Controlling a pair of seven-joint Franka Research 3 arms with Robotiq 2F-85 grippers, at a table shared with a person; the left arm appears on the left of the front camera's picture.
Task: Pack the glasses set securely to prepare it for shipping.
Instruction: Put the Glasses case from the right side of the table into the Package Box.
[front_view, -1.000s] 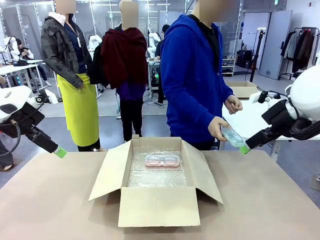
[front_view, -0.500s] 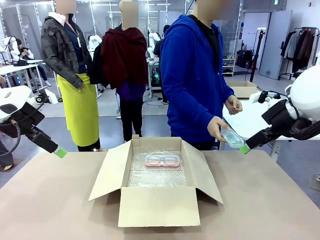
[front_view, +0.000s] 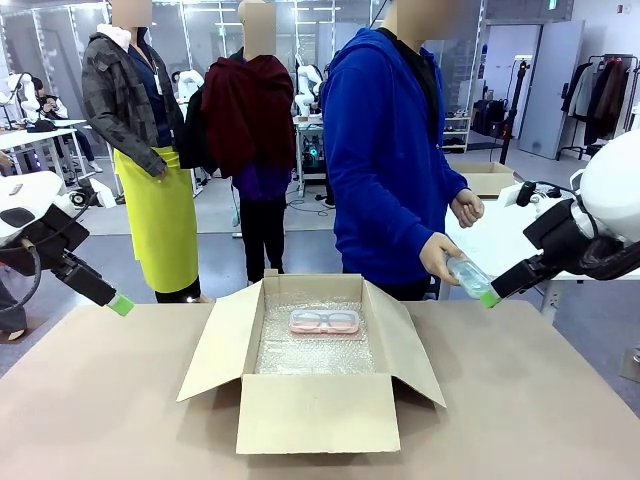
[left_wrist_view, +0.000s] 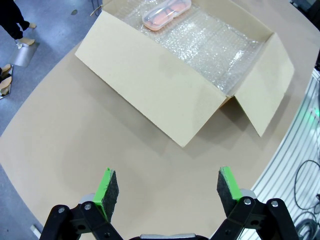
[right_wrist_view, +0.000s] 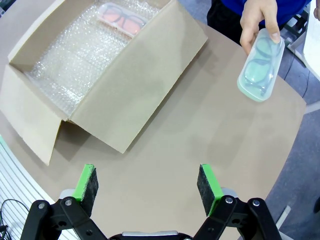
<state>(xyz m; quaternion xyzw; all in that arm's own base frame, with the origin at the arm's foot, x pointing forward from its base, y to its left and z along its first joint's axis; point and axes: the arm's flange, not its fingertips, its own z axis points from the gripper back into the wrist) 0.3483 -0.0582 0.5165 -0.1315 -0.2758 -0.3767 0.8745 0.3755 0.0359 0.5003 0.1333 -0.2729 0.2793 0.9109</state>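
Observation:
The pink case (front_view: 324, 321) of the glasses set lies flat on bubble wrap at the far end of the open cardboard box (front_view: 300, 410); it also shows in the left wrist view (left_wrist_view: 166, 13) and the right wrist view (right_wrist_view: 122, 17). A person in a blue hoodie holds the mint-green case (front_view: 468, 278) (right_wrist_view: 261, 65) in one hand (front_view: 437, 258) above the table's far right. My right gripper (front_view: 488, 297) (right_wrist_view: 148, 180) is open and empty, its tip just below that case. My left gripper (front_view: 121, 304) (left_wrist_view: 166, 182) hangs open and empty over the table's far left corner.
The box flaps (front_view: 218, 340) splay out to both sides and stand above the table (front_view: 120, 400). Two mannequins stand behind the far left edge. A white table (front_view: 500, 225) with a small box stands at the back right.
The person's hand has lowered the mint-green case slightly, closer to my right gripper's tip. Both arms have stayed still.

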